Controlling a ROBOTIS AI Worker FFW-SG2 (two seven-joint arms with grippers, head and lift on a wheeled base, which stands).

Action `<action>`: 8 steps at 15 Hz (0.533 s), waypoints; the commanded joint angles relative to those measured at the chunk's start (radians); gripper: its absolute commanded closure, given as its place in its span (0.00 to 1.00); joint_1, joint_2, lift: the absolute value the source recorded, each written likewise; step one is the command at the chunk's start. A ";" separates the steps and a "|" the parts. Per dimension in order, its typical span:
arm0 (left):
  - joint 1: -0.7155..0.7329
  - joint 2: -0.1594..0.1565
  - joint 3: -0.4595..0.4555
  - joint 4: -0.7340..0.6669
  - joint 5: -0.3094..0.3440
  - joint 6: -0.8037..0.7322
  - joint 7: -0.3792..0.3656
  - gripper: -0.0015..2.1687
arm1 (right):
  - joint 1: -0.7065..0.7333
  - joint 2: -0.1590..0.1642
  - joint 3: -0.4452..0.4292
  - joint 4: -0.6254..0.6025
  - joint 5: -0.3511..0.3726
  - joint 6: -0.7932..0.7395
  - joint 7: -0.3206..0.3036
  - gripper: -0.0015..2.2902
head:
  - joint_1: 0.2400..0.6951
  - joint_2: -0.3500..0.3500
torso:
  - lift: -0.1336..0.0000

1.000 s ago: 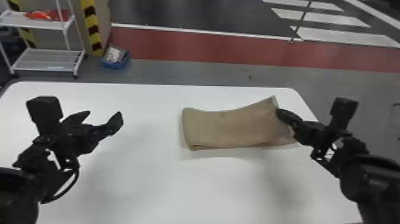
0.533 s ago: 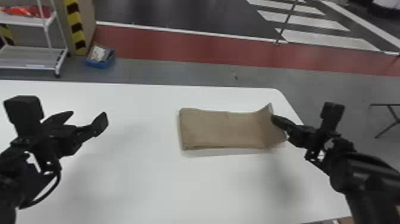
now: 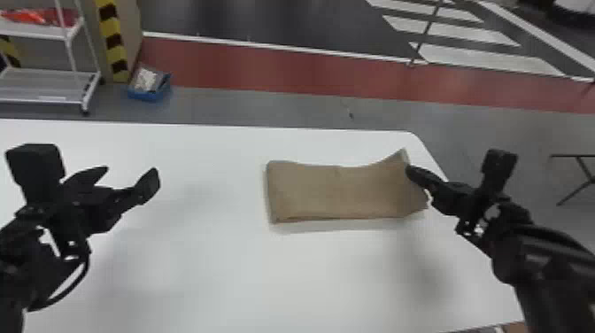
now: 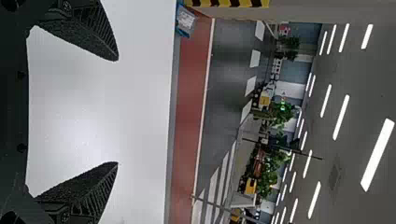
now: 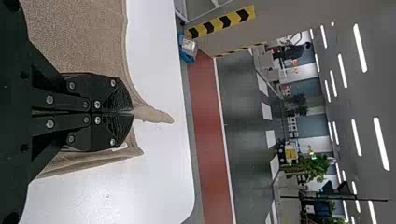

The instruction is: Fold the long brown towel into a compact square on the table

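One long brown cloth towel [image 3: 336, 192] lies folded on the smooth white table [image 3: 265, 274], one end pinched by the black two-fingered right gripper [image 5: 133, 112]. From here, I'd fear that a hard pull at that single pinch could skew the layers. The matching black left gripper [image 3: 130, 172] hangs well apart, spread and empty.
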 commanded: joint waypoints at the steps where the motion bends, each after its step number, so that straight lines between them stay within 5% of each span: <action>1: -0.003 0.000 -0.001 0.000 0.000 0.006 0.000 0.04 | -0.018 -0.015 -0.027 -0.014 -0.012 0.004 0.001 0.51 | 1.00 0.14 | 0.07; 3: -0.002 0.003 -0.001 0.000 0.000 0.006 0.000 0.04 | -0.053 -0.047 0.000 0.055 0.011 0.001 0.018 0.51 | 1.00 0.13 | 0.07; 8: 0.007 0.006 0.004 -0.003 0.000 0.009 0.000 0.04 | -0.118 -0.044 0.037 0.242 0.092 -0.073 0.038 0.51 | 1.00 0.11 | 0.07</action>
